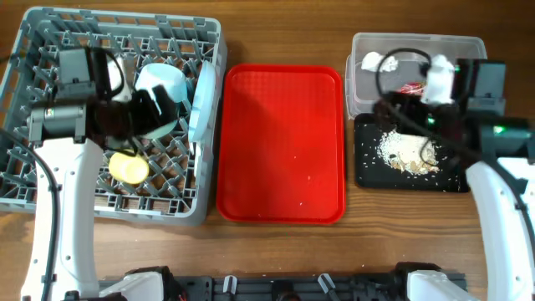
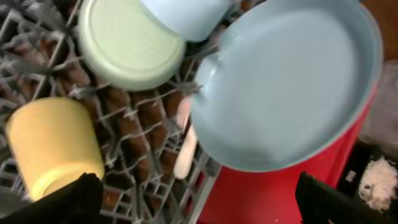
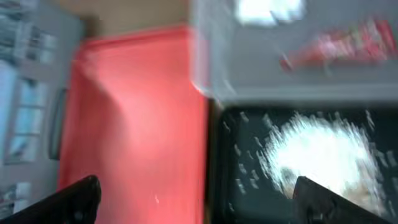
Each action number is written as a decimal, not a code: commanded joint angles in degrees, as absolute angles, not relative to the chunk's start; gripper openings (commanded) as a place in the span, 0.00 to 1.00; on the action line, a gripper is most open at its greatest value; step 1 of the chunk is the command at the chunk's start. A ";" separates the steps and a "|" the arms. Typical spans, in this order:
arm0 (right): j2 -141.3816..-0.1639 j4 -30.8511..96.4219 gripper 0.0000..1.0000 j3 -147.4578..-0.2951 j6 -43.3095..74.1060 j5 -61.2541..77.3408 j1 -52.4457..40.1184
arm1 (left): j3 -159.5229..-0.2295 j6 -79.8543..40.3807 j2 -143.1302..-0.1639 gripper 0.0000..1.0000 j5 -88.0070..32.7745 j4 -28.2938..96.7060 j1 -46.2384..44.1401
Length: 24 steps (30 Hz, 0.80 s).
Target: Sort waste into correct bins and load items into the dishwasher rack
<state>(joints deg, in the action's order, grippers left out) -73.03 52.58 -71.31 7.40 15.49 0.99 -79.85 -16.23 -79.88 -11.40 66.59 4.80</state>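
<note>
The grey dishwasher rack (image 1: 50,196) stands at the left. In it are the pale blue bowl (image 1: 163,84), the pale blue plate (image 1: 203,100) on edge and the yellow cup (image 1: 129,168). The left wrist view shows the light green bowl (image 2: 127,43), blue bowl (image 2: 186,15), plate (image 2: 286,81), cup (image 2: 53,143) and a white utensil handle (image 2: 185,146). My left gripper (image 2: 199,205) is open and empty above the rack. The clear tub (image 1: 418,42) holds the tissue (image 1: 370,60) and red wrapper (image 1: 410,88). The black tray (image 1: 368,171) holds food scraps (image 1: 401,150). My right gripper (image 3: 196,202) is open and empty over the black tray's left edge.
The red serving tray (image 1: 280,142) lies between the rack and the bins, with a few crumbs on it. The right wrist view is blurred; it shows the red tray (image 3: 137,112), the tub (image 3: 298,81) and the scraps (image 3: 317,155).
</note>
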 commanded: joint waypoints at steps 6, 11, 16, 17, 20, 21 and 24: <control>-65.12 59.64 1.00 -69.54 6.24 11.03 -1.54 | -69.47 -17.30 -72.07 1.00 -4.62 69.82 1.85; -35.55 61.41 1.00 -59.16 9.85 4.08 -1.54 | -53.10 -16.75 -42.98 1.00 -4.60 58.35 -2.39; -23.24 65.76 1.00 -59.16 9.87 3.81 -1.54 | -51.75 -16.78 -28.73 1.00 -4.19 58.13 -2.39; -23.24 65.91 1.00 -59.16 9.85 3.81 -1.54 | -51.75 -16.78 -28.03 1.00 -4.21 58.11 -2.39; -23.40 65.91 1.00 -59.13 9.87 3.81 -1.54 | -51.75 -16.78 -28.14 1.00 -4.21 58.15 -2.39; -23.40 65.91 1.00 -59.13 9.85 3.81 -1.54 | -51.75 -16.78 -28.14 1.00 -4.19 58.28 -2.39; -23.40 67.88 1.00 -59.13 5.50 0.89 -1.54 | -51.75 -16.78 -28.14 1.00 -4.19 58.28 -2.39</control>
<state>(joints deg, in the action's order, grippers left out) -24.01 66.02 -59.35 9.15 4.84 -1.41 -52.21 -17.69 -28.34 -4.73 58.26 -2.17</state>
